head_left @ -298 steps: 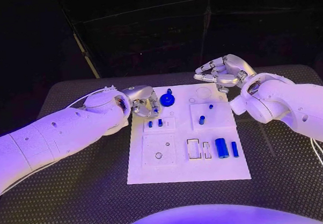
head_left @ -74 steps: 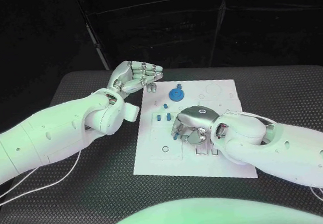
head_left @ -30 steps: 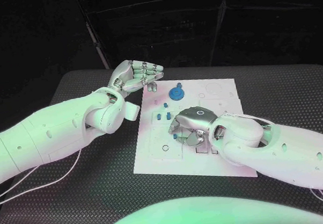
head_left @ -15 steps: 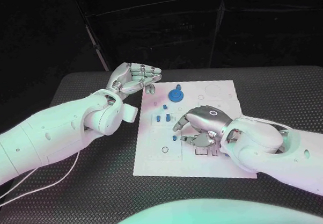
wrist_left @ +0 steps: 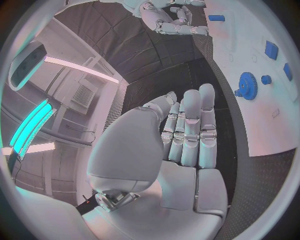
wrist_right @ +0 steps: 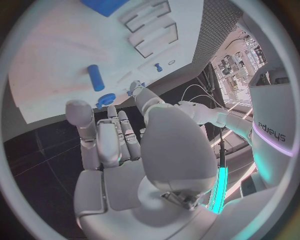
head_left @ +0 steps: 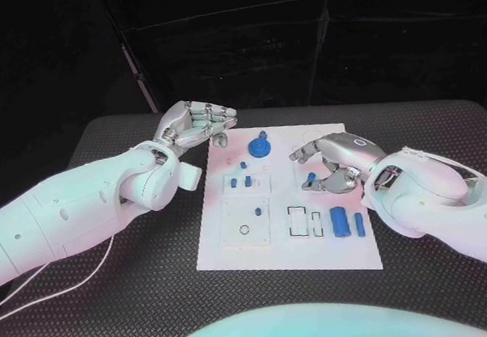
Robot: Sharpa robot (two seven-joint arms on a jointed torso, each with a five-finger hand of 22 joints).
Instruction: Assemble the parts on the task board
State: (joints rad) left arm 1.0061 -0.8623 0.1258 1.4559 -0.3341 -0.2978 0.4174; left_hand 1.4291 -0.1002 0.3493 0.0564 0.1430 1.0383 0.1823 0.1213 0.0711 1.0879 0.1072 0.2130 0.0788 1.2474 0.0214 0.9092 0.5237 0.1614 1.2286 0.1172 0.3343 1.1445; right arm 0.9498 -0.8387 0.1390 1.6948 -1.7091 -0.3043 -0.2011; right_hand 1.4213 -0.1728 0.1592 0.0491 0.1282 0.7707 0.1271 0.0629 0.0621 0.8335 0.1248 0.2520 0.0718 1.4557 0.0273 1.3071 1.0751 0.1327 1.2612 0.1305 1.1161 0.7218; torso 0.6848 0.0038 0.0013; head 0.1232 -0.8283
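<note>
Task board (head_left: pixel 287 249) is laid at the table centre, with blue parts (head_left: pixel 339 222) set on it. Right hand (head_left: pixel 335 161) is positioned over its right half, fingers curled, nothing held. Left hand (head_left: pixel 196 125) is raised beside its far left corner, fingers part open, empty

A dark room surrounds the brightly lit white task board (head_left: pixel 282 201), and both wrist views bend straight edges strongly.

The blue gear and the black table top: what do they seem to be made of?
The blue gear looks like matte moulded or printed plastic: solid colour, no metallic shine. The table seems covered in a dark textured mat, perhaps rubber or foam, going by its fine woven-looking pattern.
</note>
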